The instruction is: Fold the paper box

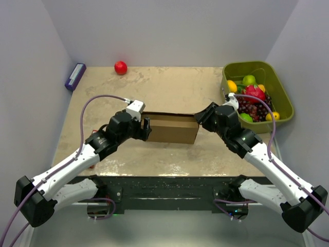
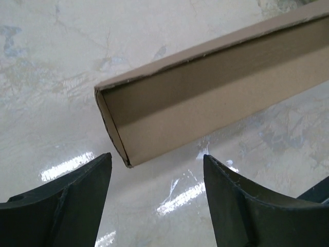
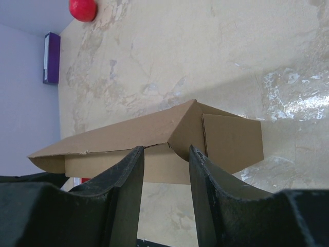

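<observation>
Green bin [image 1: 278, 82] of fruit [image 1: 253, 95]; paper box [image 1: 172, 128], left gripper [image 2: 155, 156] wide open, right gripper [image 3: 165, 149] part-open — astride its flap [image 3: 128, 135]

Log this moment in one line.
box partly folded | left tool open at one end | right tool open at other end

A pale, marbled worktop [image 1: 169, 82] is enclosed by plain grey walls. A small red ball [image 1: 120, 67] lies at the far edge, well beyond the left tool [image 1: 146, 128] and slightly to its left. A flat purple block [image 1: 75, 76] rests by the left wall, further left of that tool and near the ball. An olive-green bin [image 1: 277, 81] stands to the right of the right tool [image 1: 198, 117], at the worktop's right edge. It holds dark grapes [image 1: 252, 109], a pink-red fruit [image 1: 254, 93], and green, orange and yellow pieces.
</observation>
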Motion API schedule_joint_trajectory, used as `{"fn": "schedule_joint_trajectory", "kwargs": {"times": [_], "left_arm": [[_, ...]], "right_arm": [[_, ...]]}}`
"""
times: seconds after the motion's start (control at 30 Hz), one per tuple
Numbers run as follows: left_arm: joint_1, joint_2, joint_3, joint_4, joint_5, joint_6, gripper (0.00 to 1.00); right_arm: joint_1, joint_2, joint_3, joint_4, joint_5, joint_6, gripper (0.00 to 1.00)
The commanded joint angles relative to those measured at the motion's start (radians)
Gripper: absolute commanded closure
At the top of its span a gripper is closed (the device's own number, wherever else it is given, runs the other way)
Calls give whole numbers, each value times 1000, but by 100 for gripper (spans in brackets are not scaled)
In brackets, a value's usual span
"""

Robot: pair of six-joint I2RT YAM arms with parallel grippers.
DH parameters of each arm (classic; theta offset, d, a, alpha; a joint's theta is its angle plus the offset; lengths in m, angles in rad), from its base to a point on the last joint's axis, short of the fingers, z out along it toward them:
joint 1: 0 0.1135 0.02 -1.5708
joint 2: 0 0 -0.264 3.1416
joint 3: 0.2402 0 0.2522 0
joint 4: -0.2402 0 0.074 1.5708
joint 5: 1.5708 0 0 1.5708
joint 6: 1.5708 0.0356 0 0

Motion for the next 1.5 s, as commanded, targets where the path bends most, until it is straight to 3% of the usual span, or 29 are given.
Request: {"fn": "schedule_joint_trajectory", "kwargs": {"times": [0.0,0.37,0.57,1.07,1.2,1.47], "left_arm": [[-7,-30,67,-93,40,-56,23],[55,-52,239,-166,91,-118,26],[187,-35,260,-97,166,-85,33],[260,97,225,91,215,-108,50],[277,126,208,107,260,-113,59],[277,100,92,127,300,-142,66]], "right_arm": [[9,13,-21,-48,35,-4,58],[12,-4,-35,-43,30,-8,58],[15,-27,-42,-54,41,-14,58],[15,-37,-56,-57,39,-19,58],[17,-40,-56,-60,44,-20,58],[17,-30,-62,-56,47,-19,58]]}}
